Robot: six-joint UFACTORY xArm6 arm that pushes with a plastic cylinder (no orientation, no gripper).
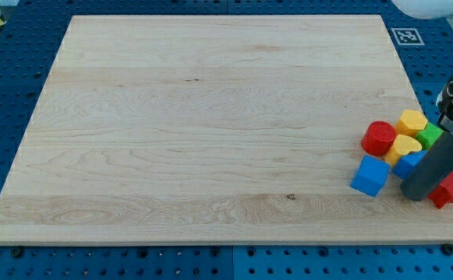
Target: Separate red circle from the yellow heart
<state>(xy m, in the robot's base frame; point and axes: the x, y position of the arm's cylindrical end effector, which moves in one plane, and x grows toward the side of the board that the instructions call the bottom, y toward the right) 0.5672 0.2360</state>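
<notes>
- Wooden board (210, 124): pale, resting on a blue pegboard (16, 85).
- My tip (414, 194) touches the board near its right edge.
- Red circle (378, 138): up-left of the tip.
- Yellow heart (404, 146): just above the tip, touching the circle.
- Second yellow block (412, 121) and green block (428, 136): above it.
- Blue cube (370, 176): left; another blue block (409, 162) touches the rod.
- Red block (449, 189): right.

The red circle (378, 138) sits just left of the yellow heart (404, 146), apparently touching, near the board's (210, 117) right edge.

Pale, smooth, matt wooden surface (210, 117) with visible grain. The red circle (378, 138) and yellow heart (404, 146) look like smooth plastic.
</notes>
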